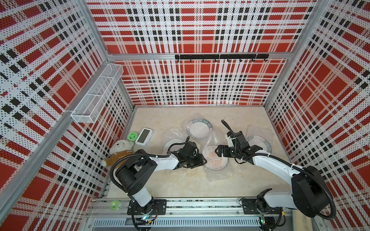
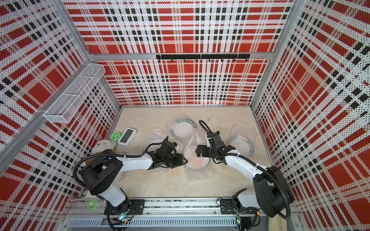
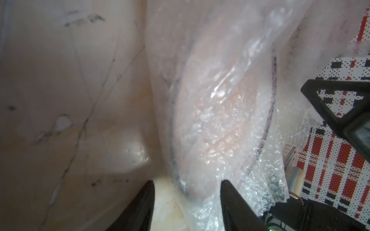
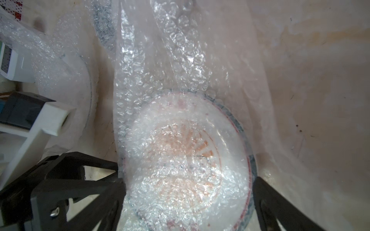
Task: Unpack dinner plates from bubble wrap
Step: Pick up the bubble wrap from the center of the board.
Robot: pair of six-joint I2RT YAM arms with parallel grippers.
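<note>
In both top views the middle plate point(image 1: 217, 163) lies flat at mid-table under bubble wrap point(image 1: 212, 173), with its orange sunburst showing through. The left gripper point(image 1: 204, 160) sits at the plate's 9 o'clock rim with its jaws apart. In the left wrist view the rim and a loose edge of film lie between the fingers point(image 3: 232, 200), and nothing is pinched. The right gripper point(image 1: 218, 152) hovers over the plate's 2 o'clock side, jaws spread wide to either side of the plate in its own wrist view and closed on nothing. Three plates are certain, each under film: this one, a back plate point(image 1: 199, 130) at 11 o'clock and a right plate point(image 1: 260, 145) at 2 o'clock. A fourth pale round point(image 1: 170, 145) at 10 o'clock (half hidden by the left arm's wrist) also lies under film. A crumpled fold of film rises between the middle and back plates. Farther out toward 10 o'clock are a white screen device point(image 1: 143, 136), a green disc point(image 1: 132, 136) and a plush toy point(image 1: 120, 149), all well apart from the middle plate
</note>
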